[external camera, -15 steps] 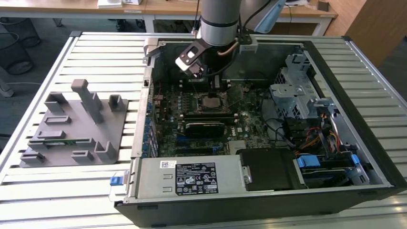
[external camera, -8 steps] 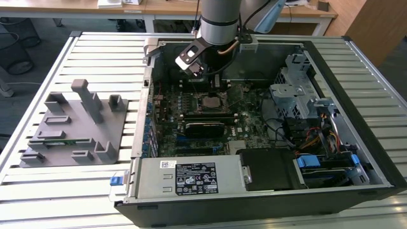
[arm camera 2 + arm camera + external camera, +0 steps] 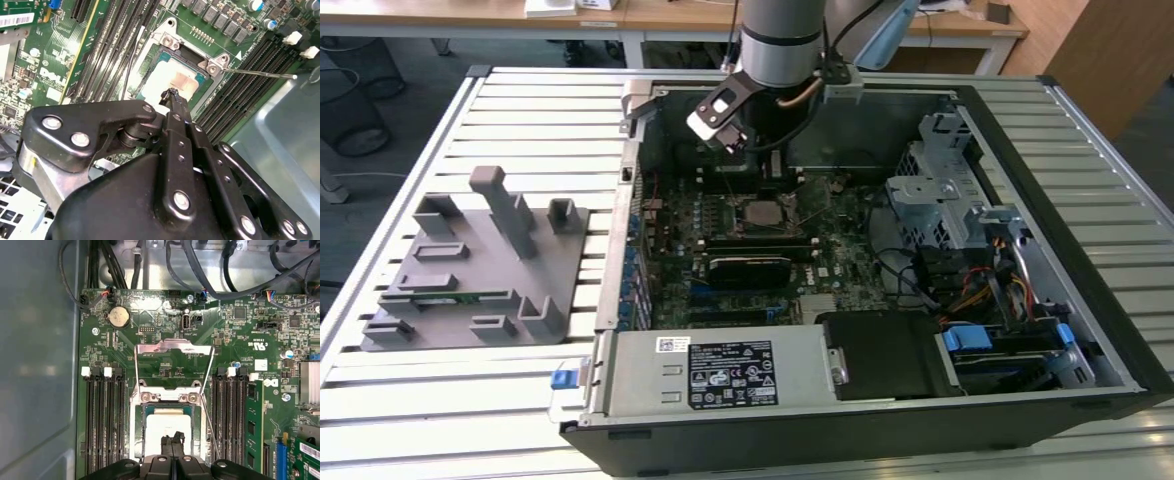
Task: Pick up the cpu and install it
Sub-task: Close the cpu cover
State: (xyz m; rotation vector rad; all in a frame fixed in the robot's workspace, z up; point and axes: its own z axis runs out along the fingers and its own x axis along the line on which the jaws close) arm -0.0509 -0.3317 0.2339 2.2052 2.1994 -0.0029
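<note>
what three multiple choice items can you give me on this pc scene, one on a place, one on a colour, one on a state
1. Where does the gripper hang?
A. over the grey fixture outside the case
B. over the cpu in its socket
C. over the drive cage

2. What colour is the motherboard?
A. red
B. blue
C. green

3. How does the socket's metal load plate stand?
A. swung open
B. shut over the chip
C. lying off on the table

Key:
1 B: in the first wrist view the gripper sits right above the pale chip in the socket.
2 C: the board is green in both wrist views.
3 A: the plate is folded back away from the socket, leaving the chip bare.
</note>
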